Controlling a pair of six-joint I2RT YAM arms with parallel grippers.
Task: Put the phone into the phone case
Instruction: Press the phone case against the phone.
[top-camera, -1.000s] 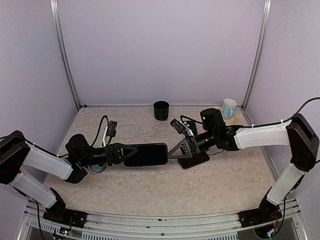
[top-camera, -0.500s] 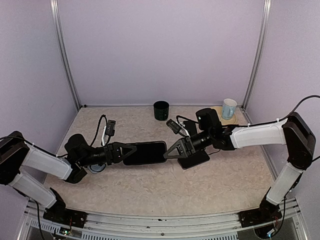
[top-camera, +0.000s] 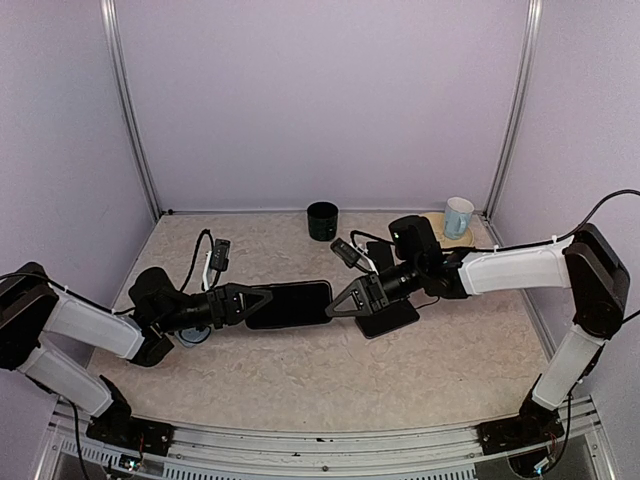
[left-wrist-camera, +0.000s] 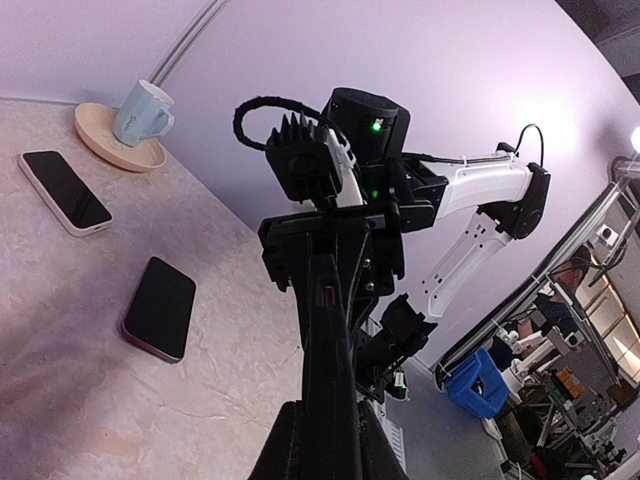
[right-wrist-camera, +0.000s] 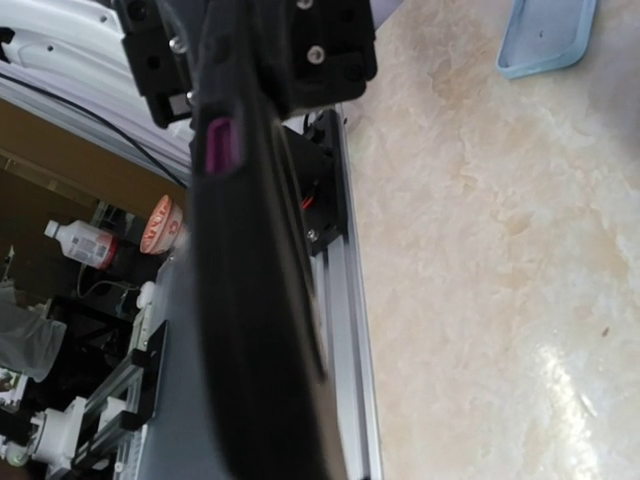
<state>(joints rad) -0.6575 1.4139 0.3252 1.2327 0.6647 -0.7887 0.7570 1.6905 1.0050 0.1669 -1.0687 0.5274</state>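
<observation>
One phone (top-camera: 292, 305) aloft | left jaws clamp it | right jaws at other end, grip unclear

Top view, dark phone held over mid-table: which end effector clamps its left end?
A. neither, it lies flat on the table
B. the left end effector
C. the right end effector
B: the left end effector is shut on the left end of the phone, holding it in the air; the right end effector is at the opposite end.
</observation>
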